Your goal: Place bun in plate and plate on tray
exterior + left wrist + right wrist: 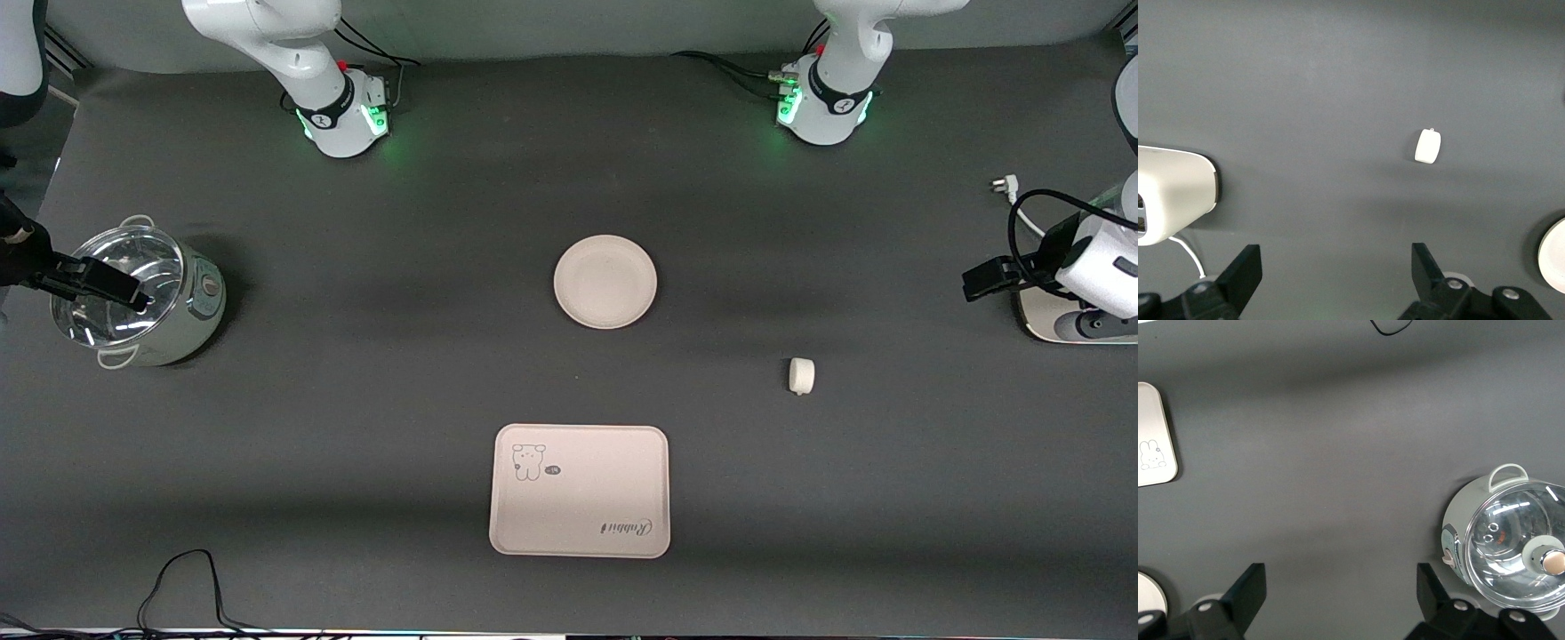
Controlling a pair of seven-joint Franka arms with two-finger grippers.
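Nothing done yet: bun (802,375) lies on bare table, plate (605,281) empty at mid-table, tray (580,490) empty and nearer the front camera than the plate. Left gripper (989,279) hangs at the left arm's end of the table, over the edge of a white appliance (1067,322), jaws spread wide with nothing between them, clear in the left wrist view, where the bun (1428,146) sits ahead of the fingers (1245,273) and slightly off the gap's centre, the plate's rim (1553,256) just showing at the edge. Right gripper (107,283) waits over the pot (142,298) at the right arm's end, fingers also apart and empty; the pot (1508,543) and the tray's corner (1155,437) show in its wrist view. Step in hand, as I read it: the left arm goes for the bun, since it is closest. Do it well by centring the gap over the bun first, descending straight, and closing gently across the narrower width; it looks tipped on its side, hard to be sure, so it may roll if one finger touches first. Then lift clear and release low over the plate's middle.
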